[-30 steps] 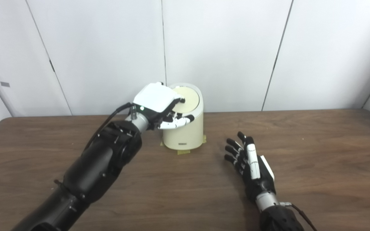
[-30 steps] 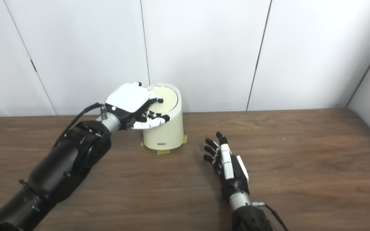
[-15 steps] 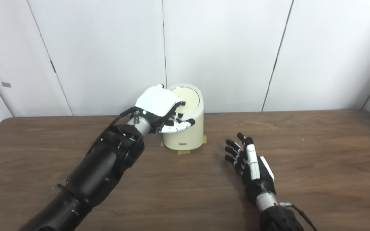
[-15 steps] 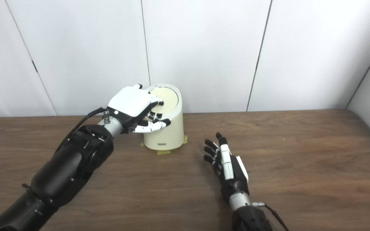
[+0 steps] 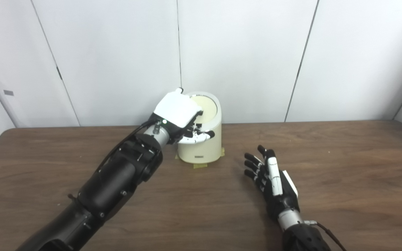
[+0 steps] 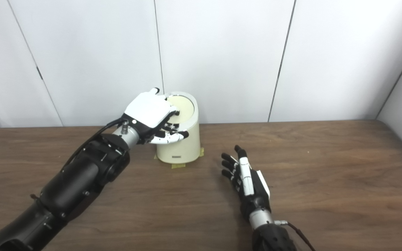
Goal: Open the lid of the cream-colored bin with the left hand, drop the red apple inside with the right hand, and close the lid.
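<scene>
Left hand [image 5: 178, 111] sits on the left top edge of the bin [image 5: 201, 146], fingers [image 5: 201, 135] curled over the rim with tips on the lid [image 5: 206, 106]. Whether they grip the lid or merely press on it cannot be told. The lid lies flat and shut. Judgement: the hand is placed to work the lid, either start or finish of the task.

Right hand [image 5: 272, 179] hovers above the worktop [image 5: 344, 167], fingers spread, holding nothing, well apart from the bin. No apple is visible anywhere; it may be inside the bin, but that cannot be confirmed.

The bin stands near the far worktop edge, close to the wall, on yellow tape tabs [image 5: 200, 165], likely position marks. Open room lies right and front of the bin.
</scene>
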